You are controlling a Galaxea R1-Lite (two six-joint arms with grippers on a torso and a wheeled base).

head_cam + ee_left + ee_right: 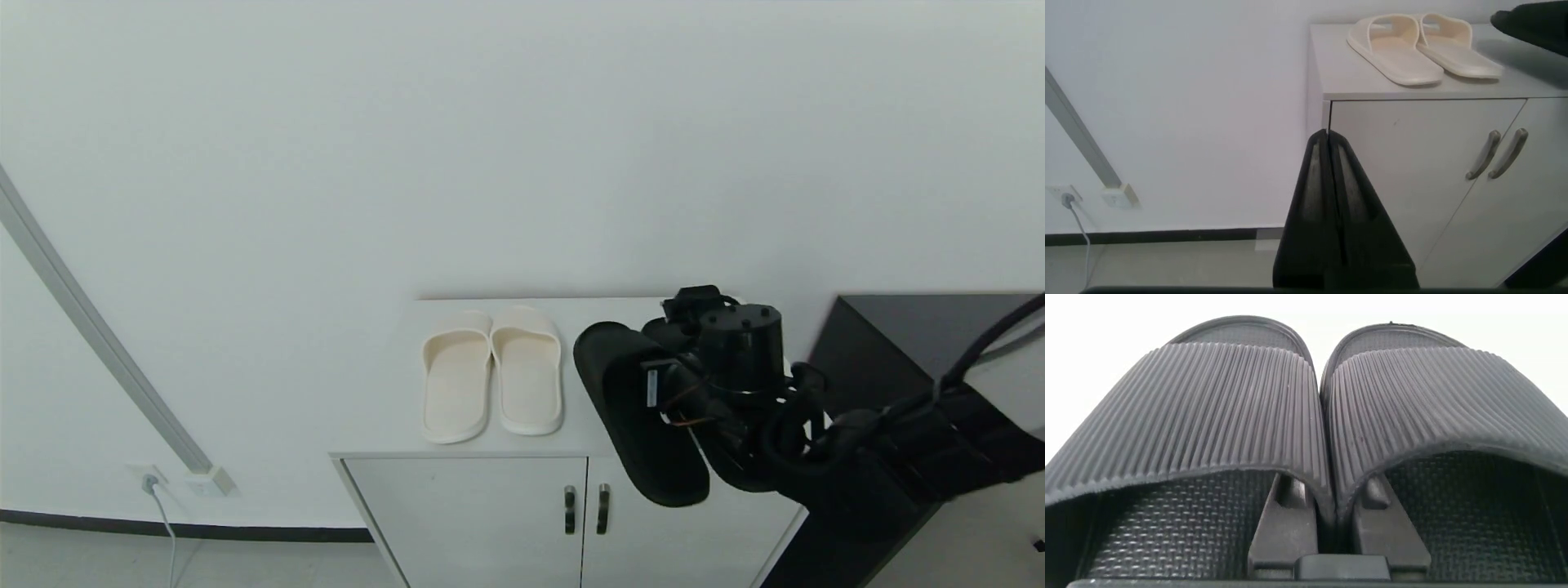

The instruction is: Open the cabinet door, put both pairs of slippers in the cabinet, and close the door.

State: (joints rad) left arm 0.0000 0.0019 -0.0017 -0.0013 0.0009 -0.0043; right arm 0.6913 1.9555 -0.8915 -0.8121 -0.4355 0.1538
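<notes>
The right gripper (1329, 508) is clamped on the pair of black slippers (645, 425). Its two fingers (1282, 527) sit inside the straps and pinch the two inner strap walls together, so both shoes hang side by side, touching. In the head view the pair is tilted over the right part of the cabinet top (588, 437), and its near end crosses the front edge line toward 6 o'clock, over the right door (694, 539). Whether any part touches the top I cannot tell.

At 9 o'clock from the black pair lies one pair of white slippers (492, 376), two shoes flat and touching each other, near the middle of the top. They sit just back from the front edge, with bare top on their left and a narrow strip between them and the black pair.

Below, the cabinet has two doors, both shut. The left door (465, 523) and the right one meet at two upright handles (570, 509), about 5 o'clock from the white pair.

The left gripper (1328, 204) has its fingers pressed together on nothing, low in front of the cabinet's left front corner. A white wall and open floor lie to its left.

One wall socket (147, 478) with a cable sits at 8 o'clock, well apart. A dark table (914, 327) stands just beside the cabinet at 3 o'clock.
</notes>
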